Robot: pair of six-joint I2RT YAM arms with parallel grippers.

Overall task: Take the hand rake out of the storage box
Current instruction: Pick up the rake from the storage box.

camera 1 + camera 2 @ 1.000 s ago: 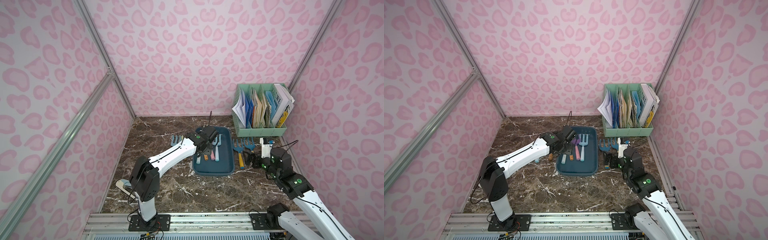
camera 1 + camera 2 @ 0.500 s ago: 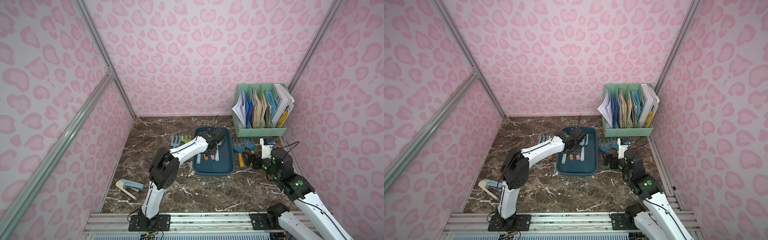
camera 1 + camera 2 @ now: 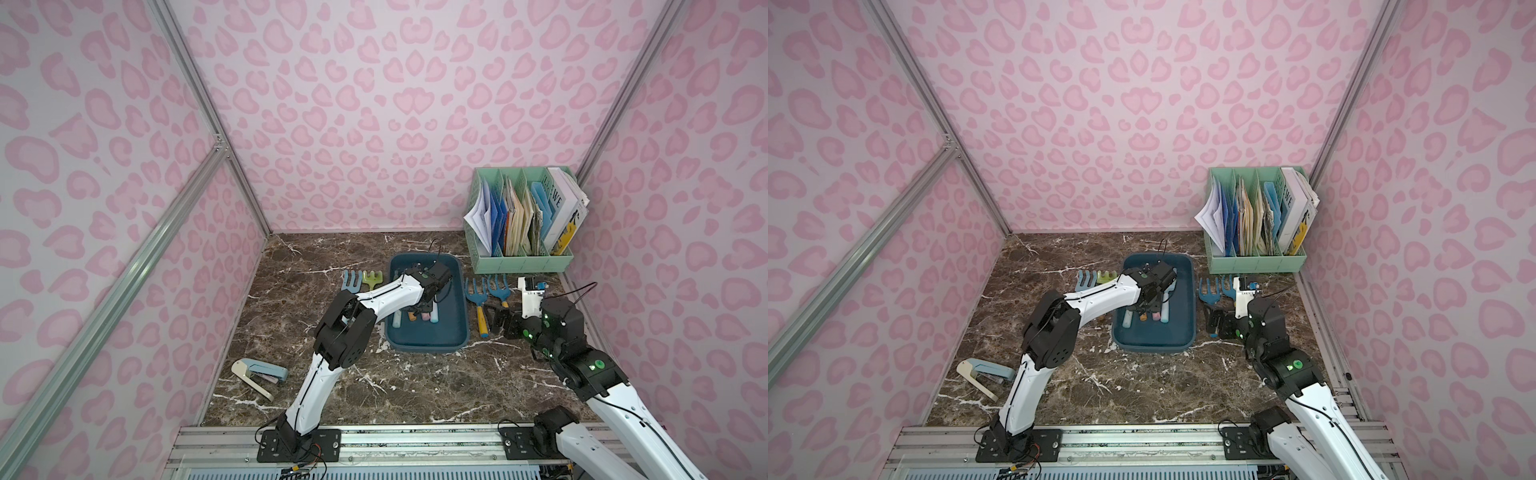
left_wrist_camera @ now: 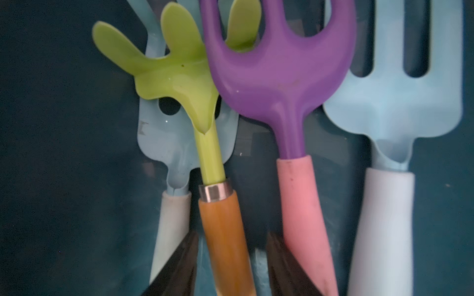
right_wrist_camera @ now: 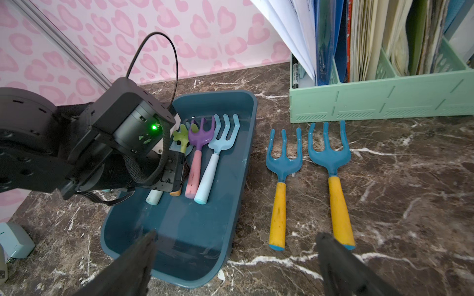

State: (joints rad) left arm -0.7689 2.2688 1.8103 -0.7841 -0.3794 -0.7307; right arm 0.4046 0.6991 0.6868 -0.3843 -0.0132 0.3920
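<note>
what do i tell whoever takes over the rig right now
Left tool: down in the storage box, jaws open astride the orange handle of the green rake, not yet clamped.
Right tool: open, empty, by the box's right side.
Done: two yellow-handled rakes lie on the table right of the box, two more rakes left of it.
Left: four rakes are in the box; close, lift the green one out.

I count four hand rakes (image 5: 197,153) in the storage box (image 5: 239,179), two blue yellow-handled rakes (image 5: 279,205) on its right, two more rakes (image 3: 351,286) on its left, one mint-green file rack (image 3: 519,264), one stapler (image 3: 261,371).
</note>
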